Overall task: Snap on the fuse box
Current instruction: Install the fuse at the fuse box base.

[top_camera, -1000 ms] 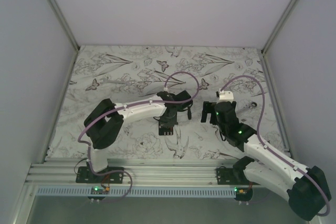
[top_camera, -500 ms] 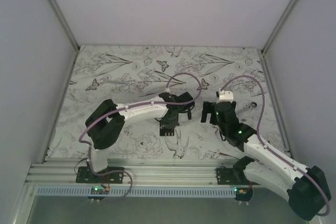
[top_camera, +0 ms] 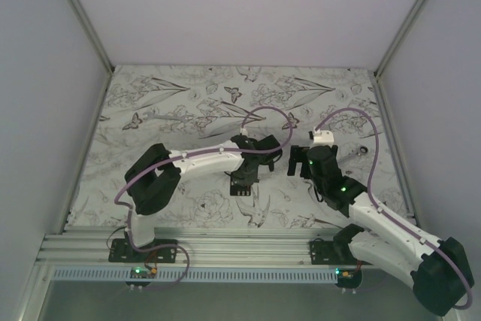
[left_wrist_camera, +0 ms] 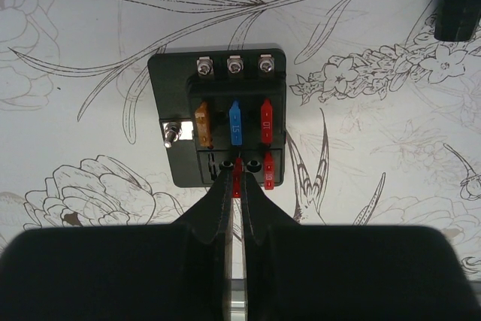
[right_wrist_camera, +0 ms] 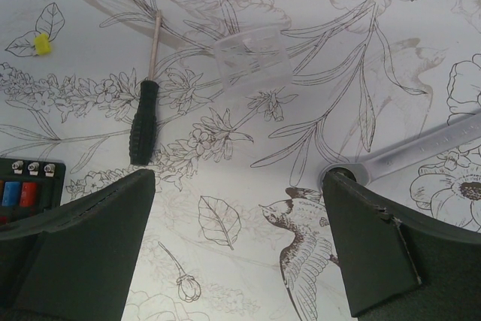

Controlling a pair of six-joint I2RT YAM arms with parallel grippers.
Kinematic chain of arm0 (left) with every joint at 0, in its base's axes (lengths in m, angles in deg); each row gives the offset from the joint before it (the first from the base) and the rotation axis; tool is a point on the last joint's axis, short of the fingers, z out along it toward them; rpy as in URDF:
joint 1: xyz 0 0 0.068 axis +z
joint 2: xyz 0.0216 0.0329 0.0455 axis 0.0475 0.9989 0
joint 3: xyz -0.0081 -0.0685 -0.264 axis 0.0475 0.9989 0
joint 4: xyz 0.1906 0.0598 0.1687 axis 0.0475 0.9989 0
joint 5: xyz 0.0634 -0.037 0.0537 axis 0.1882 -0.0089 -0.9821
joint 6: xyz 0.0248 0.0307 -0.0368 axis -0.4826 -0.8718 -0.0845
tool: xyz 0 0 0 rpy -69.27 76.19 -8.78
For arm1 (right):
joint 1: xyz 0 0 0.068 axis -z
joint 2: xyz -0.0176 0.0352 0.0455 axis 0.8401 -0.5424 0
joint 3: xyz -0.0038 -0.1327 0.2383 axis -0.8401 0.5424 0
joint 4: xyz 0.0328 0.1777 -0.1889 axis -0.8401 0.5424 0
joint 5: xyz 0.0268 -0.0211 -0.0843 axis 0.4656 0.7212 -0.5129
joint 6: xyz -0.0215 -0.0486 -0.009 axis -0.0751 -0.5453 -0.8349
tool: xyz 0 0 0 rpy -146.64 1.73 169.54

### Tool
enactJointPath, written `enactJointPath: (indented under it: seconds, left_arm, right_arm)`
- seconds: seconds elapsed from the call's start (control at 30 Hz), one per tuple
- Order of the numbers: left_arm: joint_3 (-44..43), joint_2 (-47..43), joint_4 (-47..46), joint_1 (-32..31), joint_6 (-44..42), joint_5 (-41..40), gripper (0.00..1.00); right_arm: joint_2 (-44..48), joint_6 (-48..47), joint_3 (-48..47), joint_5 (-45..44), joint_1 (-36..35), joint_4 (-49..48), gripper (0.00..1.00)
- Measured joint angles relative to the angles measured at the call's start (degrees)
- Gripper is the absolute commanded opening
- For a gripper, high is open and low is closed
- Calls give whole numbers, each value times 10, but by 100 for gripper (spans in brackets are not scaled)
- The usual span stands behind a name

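Pinching red fuse (left_wrist_camera: 237,176) between closed left fingers (left_wrist_camera: 215,212) at near-row slot of fuse box (left_wrist_camera: 176,80), likely for straight push-in. Holding right fingers (right_wrist_camera: 83,246) wide above table (right_wrist_camera: 225,178), clear cover (right_wrist_camera: 252,59) farther out, probably on standby.

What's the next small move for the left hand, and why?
Probably press the left hand a little toward the fuse box to seat the red fuse, then open. It is shut on that fuse at the middle slot of the row nearest it, and how deep the fuse sits is unclear. The clear plastic piece, likely the cover, lies off the box.
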Motion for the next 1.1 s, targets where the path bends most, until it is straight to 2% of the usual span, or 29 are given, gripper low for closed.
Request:
enactJointPath:
  seconds: [0.5, 1.1]
  left_arm:
    - [-3, 2, -1, -15, -19, -9, 0]
    - [0, -5, -1, 1, -31, -1, 0]
  right_arm:
    - [-3, 0, 0, 5, 0, 0, 100]
    - [-7, 0, 0, 11, 0, 0, 100]
